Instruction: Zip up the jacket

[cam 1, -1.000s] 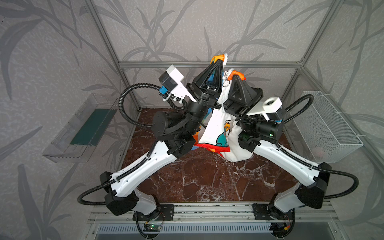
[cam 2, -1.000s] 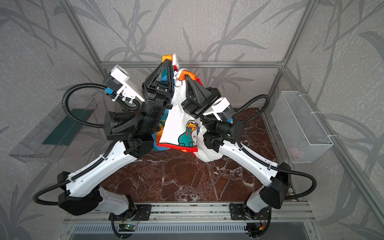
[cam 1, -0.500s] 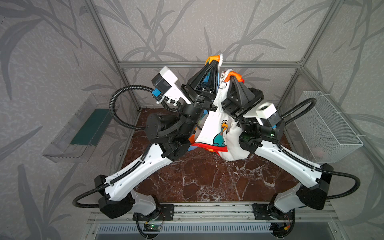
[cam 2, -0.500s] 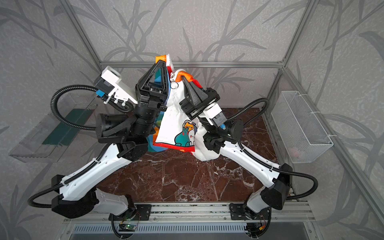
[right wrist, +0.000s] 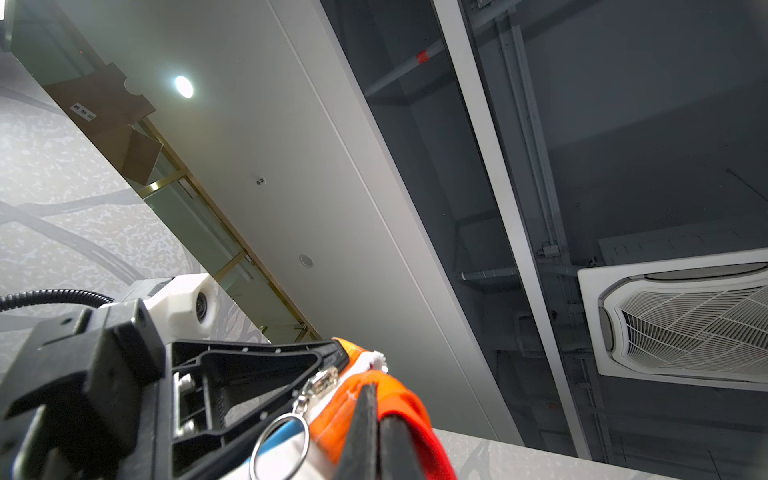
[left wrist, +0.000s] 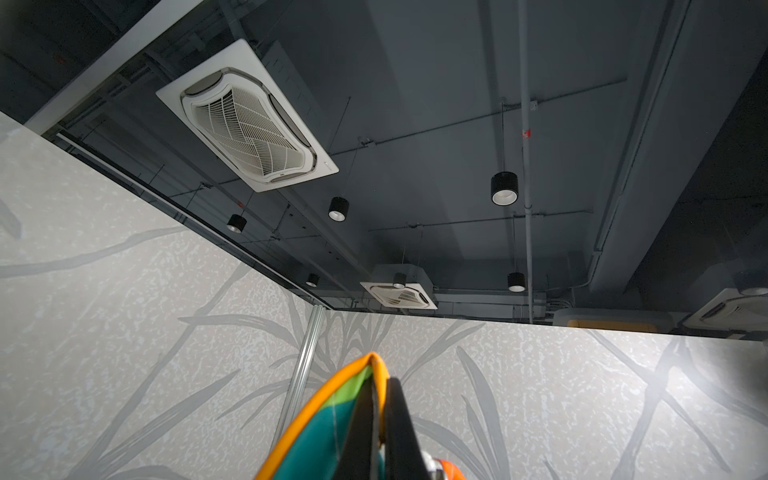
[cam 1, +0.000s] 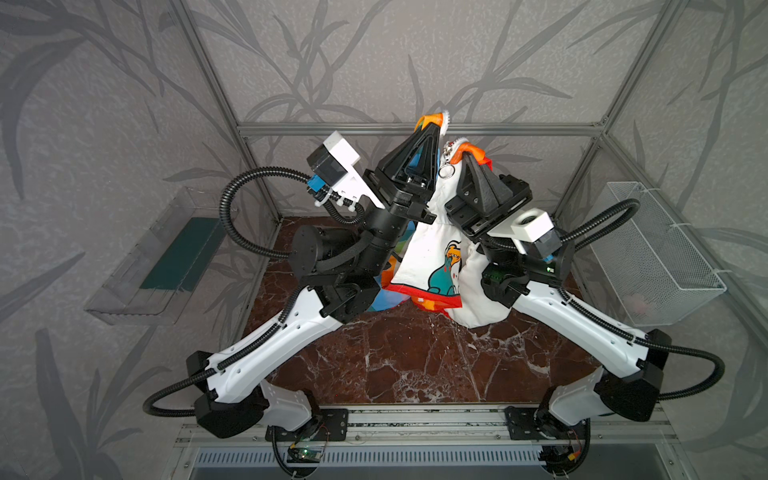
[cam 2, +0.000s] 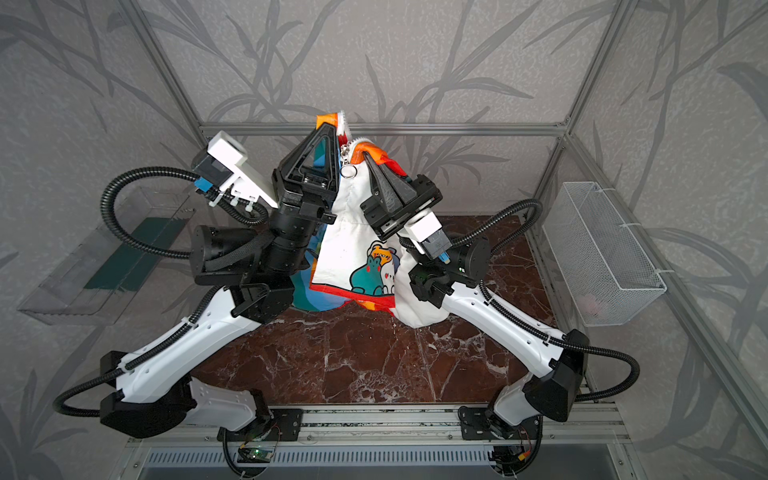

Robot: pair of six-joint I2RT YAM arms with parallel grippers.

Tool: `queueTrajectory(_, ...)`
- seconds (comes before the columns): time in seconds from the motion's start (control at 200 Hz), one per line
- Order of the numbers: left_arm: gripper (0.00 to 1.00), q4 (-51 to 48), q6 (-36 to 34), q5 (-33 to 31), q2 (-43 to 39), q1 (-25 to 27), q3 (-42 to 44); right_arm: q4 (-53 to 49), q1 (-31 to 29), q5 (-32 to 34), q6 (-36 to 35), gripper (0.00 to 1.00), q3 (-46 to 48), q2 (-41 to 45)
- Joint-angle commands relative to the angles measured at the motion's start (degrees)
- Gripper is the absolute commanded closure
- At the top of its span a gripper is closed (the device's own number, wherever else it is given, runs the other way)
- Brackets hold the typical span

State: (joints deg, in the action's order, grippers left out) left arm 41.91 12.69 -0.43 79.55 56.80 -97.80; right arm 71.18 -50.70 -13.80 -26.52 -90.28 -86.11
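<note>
The jacket (cam 1: 432, 249) (cam 2: 353, 245) hangs above the table, white with a cartoon animal and a red hem, held up by both grippers. My left gripper (cam 1: 434, 126) (cam 2: 330, 126) (left wrist: 380, 382) is shut on its orange-edged, teal-lined top corner (left wrist: 328, 424). A little lower and to the right, my right gripper (cam 1: 467, 156) (cam 2: 365, 154) (right wrist: 372, 388) is shut on the orange-red top edge (right wrist: 395, 399). Between the two hangs the zipper's ring pull (cam 1: 445, 171) (cam 2: 349, 170) (right wrist: 280, 444), with nothing holding it. The jacket's lower front is partly hidden behind the arms.
The brown marble table (cam 1: 415, 353) lies below the jacket. A white wire basket (cam 1: 656, 257) hangs on the right wall. A clear tray with a green base (cam 1: 166, 257) is mounted on the left wall. Metal frame posts stand at the back corners.
The left arm's elbow and wrist camera have swung slightly left and the right wrist has turned a little. Both grippers still hold the jacket's top at about the same height.
</note>
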Motion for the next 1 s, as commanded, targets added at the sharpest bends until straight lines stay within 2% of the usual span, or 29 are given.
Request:
queueTrajectory(0.0, 1.00, 0.73, -2.48, -0.15, -2.88, 0.41, 0.52, 0.09, -0.41, -0.59, -2.15, 1.00, -2.08, 2.26)
queueTrajectory(0.32, 1.00, -0.21, -1.92, -0.10, -4.47, 0.41, 1.66, -0.60, -0.46, -0.55, -3.54, 1.00, -2.00, 2.41)
queueTrajectory(0.995, 1.00, -1.04, 0.01, 0.59, -3.42, 0.59, 1.66, -0.63, -0.46, -1.14, -0.99, 1.00, -2.46, 2.53)
